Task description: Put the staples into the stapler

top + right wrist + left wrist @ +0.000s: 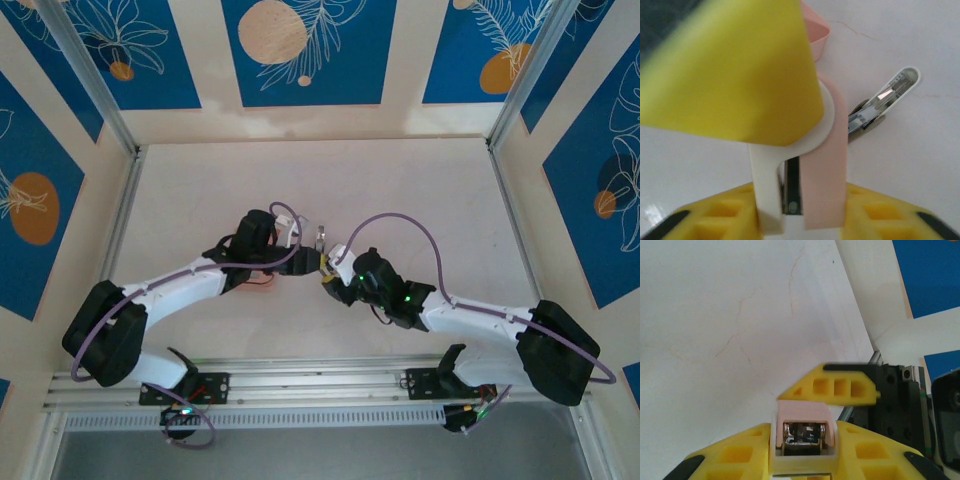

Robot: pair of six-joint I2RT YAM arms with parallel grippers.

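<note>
Between the yellow fingers (735, 457) of the left claw (802, 447) sits the stapler (801, 412). It is a small one with a pale pink top, a white frame and a shiny metal end that faces the wrist camera. Both fingers lie flush against its sides, so this claw is clamped on the stapler. Just beyond the left claw, over the far end of the pink top, lies one yellow finger (835, 387) of the right claw (800, 217).

Seen from the right wrist, the same stapler body rises from between the right claw's own fingers (880, 217). It has a white half on one side and a pink half on the other, with a dark narrow slot between them. The body fills the gap from finger to finger, but I cannot tell whether these fingers press on it or only stand beside it. A big blurred yellow finger covers the upper part of the body, close in front of the camera.

Farther out from the right claw, a second stapler lies on the table. Its white-rimmed tip points outward over the white table (920, 165). Beyond the blurred finger a corner of a salmon-pink tray (819, 36) shows.

From above, both claws meet tip to tip near the middle of the table, and the second stapler lies just beyond them.
</note>
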